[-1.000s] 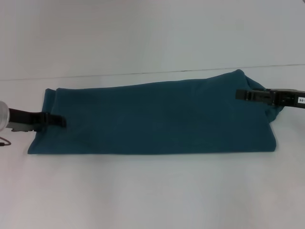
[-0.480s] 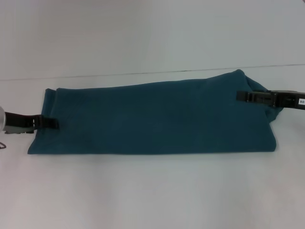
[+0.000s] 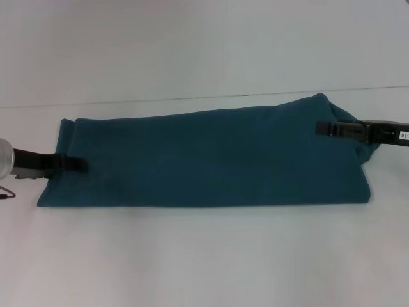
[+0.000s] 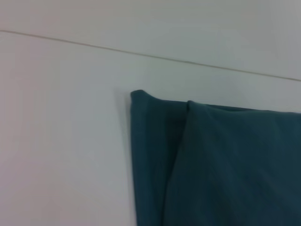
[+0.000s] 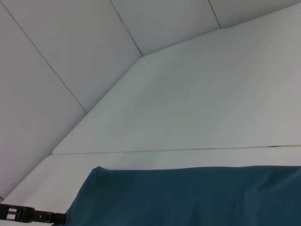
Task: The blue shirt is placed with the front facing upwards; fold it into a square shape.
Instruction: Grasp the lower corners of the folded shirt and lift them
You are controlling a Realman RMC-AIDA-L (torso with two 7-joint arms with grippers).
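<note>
We are looking at one blue shirt [image 3: 211,157], folded into a long band and lying across the white table [image 3: 204,256]. Our two grippers are reaching in at its ends: the left gripper [image 3: 75,164] over the left edge, the right gripper [image 3: 326,128] over the raised right end. Neither one is clamping the cloth.

The dark teal-blue cotton shirt [image 3: 211,157], folded into a long band, lies flat across the middle of the pale, smooth counter [image 3: 204,256], stretched from left to right. The black left gripper [image 3: 67,164] reaches in from the left side and sits over the band's left end, nearer the front edge. The black right gripper [image 3: 329,128] comes in from the right and rests over the right end, nearer the back, where the cloth bunches upward.
</note>
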